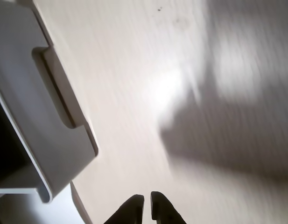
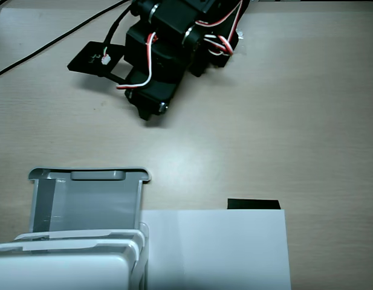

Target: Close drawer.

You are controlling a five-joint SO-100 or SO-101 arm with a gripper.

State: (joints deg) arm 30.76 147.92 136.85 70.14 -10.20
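No brand, label or writing can be read in either view. The translucent grey plastic drawer (image 2: 86,202) with flanged front rim and shallow handle recess stands pulled out of the small white plastic cabinet (image 2: 65,266) at the lower left of the fixed view, on the pale wooden counter (image 2: 307,121). A flat white paper sheet (image 2: 216,248) lies beside it. The black gripper (image 1: 147,205) is clenched on nothing, apart from the drawer.
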